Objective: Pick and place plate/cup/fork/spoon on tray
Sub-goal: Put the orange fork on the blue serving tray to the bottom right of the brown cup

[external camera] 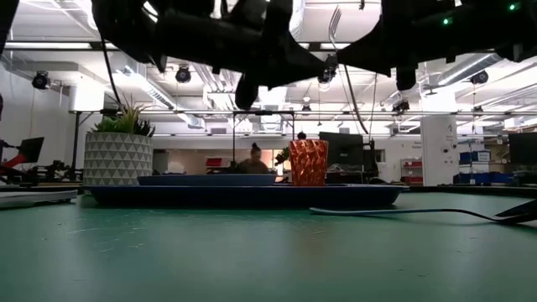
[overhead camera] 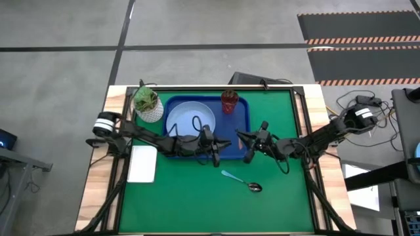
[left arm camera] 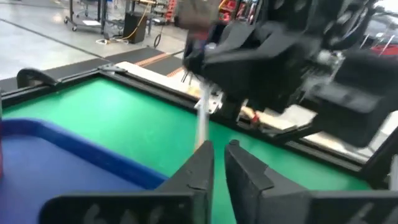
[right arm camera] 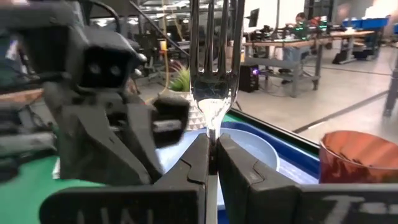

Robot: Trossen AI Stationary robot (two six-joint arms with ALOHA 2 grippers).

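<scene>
The right gripper (right arm camera: 211,152) is clamped on the fork (right arm camera: 214,56), pinching its neck so the tines stand up ahead of the fingers. That hold looks chosen to hand it to the left gripper over the tray (overhead camera: 239,149), which lies just beyond the fingertips. In the high view this gripper (overhead camera: 252,143) hangs off the tray's near right corner, with its arm stretched high from the table's right edge.

The left gripper (overhead camera: 211,145) faces it from the other side, over the tray's front rim, with its arm reaching in from the left edge. Its fingers (left arm camera: 202,165) are nearly together and hold nothing visible; the fork's metal shows just past them, still in the other gripper.

The plate (overhead camera: 190,121) and cup (overhead camera: 230,101) already sit on the tray, beyond both grippers. The spoon (overhead camera: 241,181) lies on the mat, on the near side of the right gripper, well off the tray, so it is likely next after the fork.
</scene>
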